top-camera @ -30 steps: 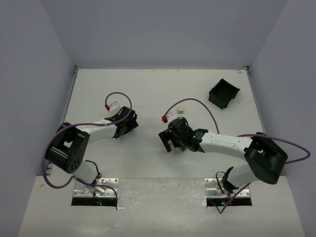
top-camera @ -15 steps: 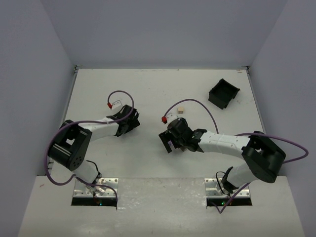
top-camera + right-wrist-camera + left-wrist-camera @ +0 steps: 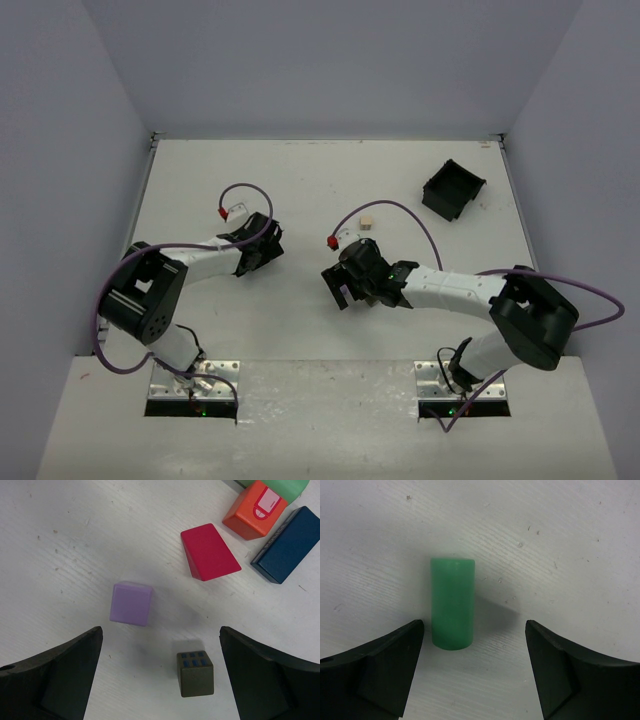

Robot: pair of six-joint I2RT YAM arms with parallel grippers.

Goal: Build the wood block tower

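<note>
Wood blocks (image 3: 209, 552) are lying loose while both grippers are holding their fingers wide apart, gripping nothing. A green cylinder (image 3: 452, 603) is sitting at the mouth of the left gripper (image 3: 474, 640), close beside one finger. A dark cube (image 3: 195, 674) is resting between the fingers of the right gripper (image 3: 161, 635), a purple cube (image 3: 131, 603) just beyond them.

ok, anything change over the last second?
Barely. Both arms crept slightly away from their bases early in that second, then held. Nothing was gripped or released: the left claw is open over the green cylinder, and the right claw is open above the dark cube. The black bin and tan block did not move.
</note>
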